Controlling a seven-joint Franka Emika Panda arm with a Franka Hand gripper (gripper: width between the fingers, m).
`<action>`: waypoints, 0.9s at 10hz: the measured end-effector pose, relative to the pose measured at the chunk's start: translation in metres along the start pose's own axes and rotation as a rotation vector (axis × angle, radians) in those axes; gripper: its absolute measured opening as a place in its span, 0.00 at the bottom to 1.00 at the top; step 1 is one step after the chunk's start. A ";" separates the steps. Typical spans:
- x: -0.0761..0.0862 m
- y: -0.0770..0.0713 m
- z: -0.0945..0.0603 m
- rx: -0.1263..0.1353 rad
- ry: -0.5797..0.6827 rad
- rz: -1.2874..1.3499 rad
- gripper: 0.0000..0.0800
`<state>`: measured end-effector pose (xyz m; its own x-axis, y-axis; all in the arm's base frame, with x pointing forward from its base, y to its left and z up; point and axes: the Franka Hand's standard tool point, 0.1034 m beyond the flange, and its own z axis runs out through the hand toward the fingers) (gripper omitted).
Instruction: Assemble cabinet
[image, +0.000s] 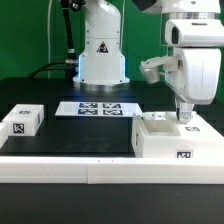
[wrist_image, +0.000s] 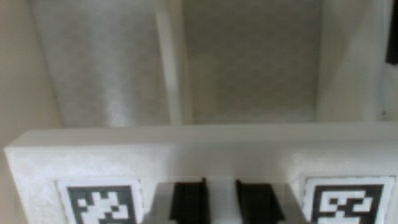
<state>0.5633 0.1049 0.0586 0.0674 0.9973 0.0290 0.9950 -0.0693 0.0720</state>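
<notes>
The cabinet (image: 168, 141) is a white open-topped box with black-and-white tags, standing at the front on the exterior view's right. My gripper (image: 184, 119) reaches straight down onto its right-hand wall, midway between front and back. In the wrist view my gripper (wrist_image: 217, 202) has its two dark fingertips (wrist_image: 185, 203) close together with a thin white strip of the cabinet (wrist_image: 196, 155) between them. A tag sits on either side of them. The jaws stand shut on that wall. The inside of the box is blurred beyond.
A small white tagged part (image: 22, 122) lies mid-table on the exterior view's left. The marker board (image: 100, 108) lies mid-table in front of the white robot base (image: 101, 55). A white rail runs just ahead of the cabinet.
</notes>
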 end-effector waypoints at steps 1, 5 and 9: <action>0.000 0.001 0.000 -0.002 0.001 0.002 0.09; -0.001 0.010 0.000 0.009 -0.007 0.008 0.09; -0.004 0.015 0.003 0.074 -0.029 -0.042 0.09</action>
<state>0.5778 0.1001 0.0568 0.0261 0.9997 -0.0014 0.9997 -0.0261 -0.0013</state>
